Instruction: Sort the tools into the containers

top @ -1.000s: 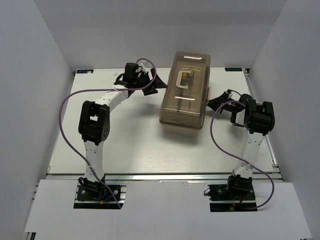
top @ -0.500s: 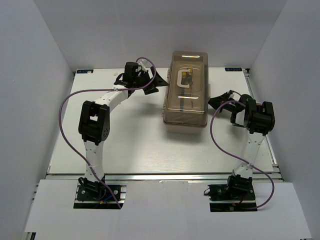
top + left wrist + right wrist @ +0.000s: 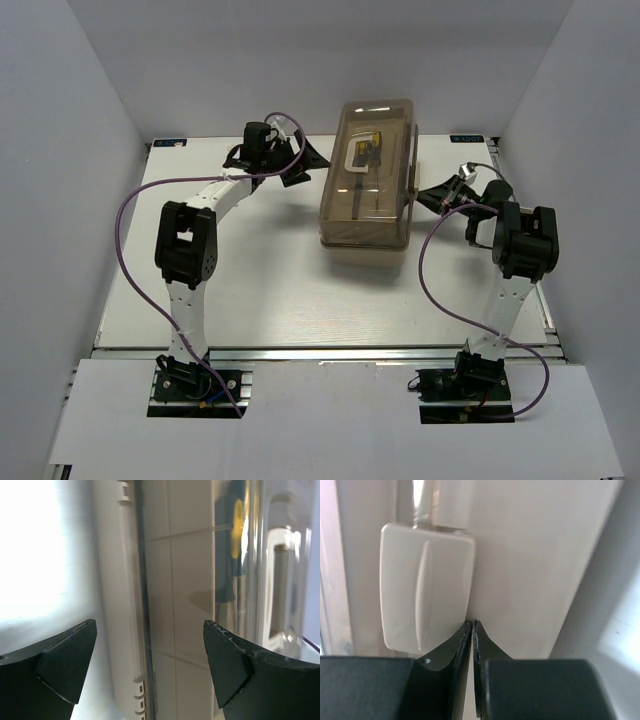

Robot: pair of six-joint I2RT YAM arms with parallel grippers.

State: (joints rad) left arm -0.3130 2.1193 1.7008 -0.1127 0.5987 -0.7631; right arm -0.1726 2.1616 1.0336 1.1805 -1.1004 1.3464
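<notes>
The toolbox [image 3: 365, 215] stands closed at the table's middle back, with a smoky lid and a white handle [image 3: 356, 158]. Through the lid I see a yellow-and-black-handled tool [image 3: 367, 150]; it also shows in the left wrist view [image 3: 237, 527]. The other tools and the beige trays are hidden. My left gripper [image 3: 305, 160] is open and empty beside the box's left side [image 3: 160, 605]. My right gripper [image 3: 438, 195] is shut and empty. Its tips [image 3: 472, 624] touch the box's beige right wall, next to a white latch [image 3: 425, 585].
White walls close in the table on the left, back and right. The table's metal edge rail [image 3: 330, 350] runs along the front. Purple cables [image 3: 125, 250] loop off both arms.
The toolbox has shifted away from the arms and a little left. My right gripper has risen a little. My left gripper has drawn slightly back and left.
</notes>
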